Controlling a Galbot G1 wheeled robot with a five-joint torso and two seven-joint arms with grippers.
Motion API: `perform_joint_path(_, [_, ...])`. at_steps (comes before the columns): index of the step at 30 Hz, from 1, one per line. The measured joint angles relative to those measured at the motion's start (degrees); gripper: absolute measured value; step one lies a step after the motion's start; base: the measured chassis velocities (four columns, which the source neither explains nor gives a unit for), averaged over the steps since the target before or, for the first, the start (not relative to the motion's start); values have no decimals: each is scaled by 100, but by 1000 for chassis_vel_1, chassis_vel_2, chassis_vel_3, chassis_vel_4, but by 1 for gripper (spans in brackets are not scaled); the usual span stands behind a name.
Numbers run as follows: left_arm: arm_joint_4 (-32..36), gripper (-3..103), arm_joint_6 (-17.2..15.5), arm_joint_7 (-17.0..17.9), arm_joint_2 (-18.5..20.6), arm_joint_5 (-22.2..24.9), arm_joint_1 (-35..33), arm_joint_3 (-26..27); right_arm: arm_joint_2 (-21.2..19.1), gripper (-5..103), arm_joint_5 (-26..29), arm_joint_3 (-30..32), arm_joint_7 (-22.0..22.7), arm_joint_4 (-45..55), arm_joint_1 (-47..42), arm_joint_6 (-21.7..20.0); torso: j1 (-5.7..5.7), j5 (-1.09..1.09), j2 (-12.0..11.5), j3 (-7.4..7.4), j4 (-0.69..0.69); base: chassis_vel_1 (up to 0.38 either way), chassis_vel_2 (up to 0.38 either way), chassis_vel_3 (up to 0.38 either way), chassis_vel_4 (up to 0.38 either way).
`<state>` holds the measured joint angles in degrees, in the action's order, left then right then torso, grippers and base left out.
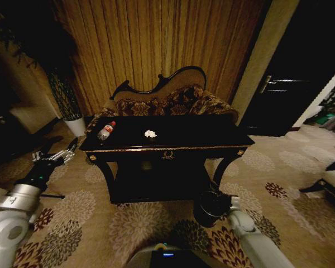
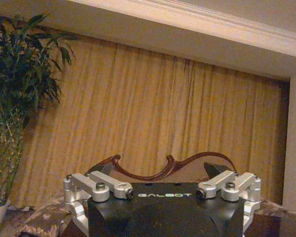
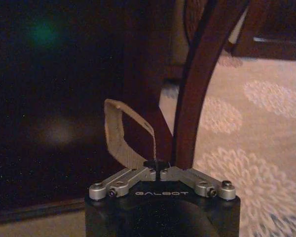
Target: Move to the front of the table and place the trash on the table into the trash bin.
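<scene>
The black table with gold trim stands straight ahead. On its top lie a clear bottle with a red cap near the left end and a crumpled white paper wad at the middle. The dark trash bin sits on the carpet by the table's front right leg. My right gripper is low beside the bin's right rim; in the right wrist view the right gripper is shut on a tan-brown wrapper scrap. My left gripper hangs open left of the table, nothing in the left gripper.
A carved-back patterned sofa stands behind the table before tan curtains. A plant in a white pot is at the back left. The table's curved leg rises close to my right gripper. Flowered carpet lies open to the right.
</scene>
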<state>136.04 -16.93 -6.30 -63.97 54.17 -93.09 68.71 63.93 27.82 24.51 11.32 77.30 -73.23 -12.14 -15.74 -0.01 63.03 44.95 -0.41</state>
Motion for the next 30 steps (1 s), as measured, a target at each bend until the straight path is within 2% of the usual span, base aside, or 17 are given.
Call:
perform_joint_path(3, [11,100,-1,-6,-8,-1,-16,17,123,0,-276,-23,2,-418,177,24,1,0,0,0,-1,0,0,0,0])
perform_joint_path(6, [48,100,0,-9,-22,-1,-20,18,307,0,-693,-31,16,-1061,449,250,2,2,0,0,-1,0,0,0,0])
perform_joint_path(17, [113,100,0,-10,-5,-3,-1,-9,455,0,-925,24,39,-1426,594,319,2,0,1,-1,-1,0,0,0,0])
perform_joint_path(21, [103,100,0,-12,-26,-5,-2,-28,431,21,-942,28,34,-1407,591,354,2,0,1,-1,-1,0,0,0,0])
perform_joint_path(22, [103,100,0,-12,-26,-5,-2,-28,431,21,-942,28,34,-1407,591,354,2,0,1,-1,-1,0,0,0,0])
perform_joint_path(23, [109,100,0,-13,-30,-7,-2,-39,419,27,-948,27,29,-1401,591,360,2,0,1,-1,-1,0,0,0,0])
perform_joint_path(24, [123,100,0,-13,-31,-8,-2,-45,412,27,-949,26,27,-1390,591,362,1,1,1,-1,-1,0,0,0,0])
perform_joint_path(26, [146,100,0,-14,-25,-7,-1,-50,404,37,-949,27,24,-1362,587,365,2,1,1,-1,-1,0,0,0,0])
perform_joint_path(27, [146,100,0,-14,-25,-7,-1,-50,404,37,-949,27,24,-1362,587,365,2,1,1,-1,-1,0,0,0,0])
perform_joint_path(30, [145,100,1,-13,-20,-7,8,-51,400,54,-932,32,23,-1322,564,370,2,1,1,-1,-1,0,0,0,0])
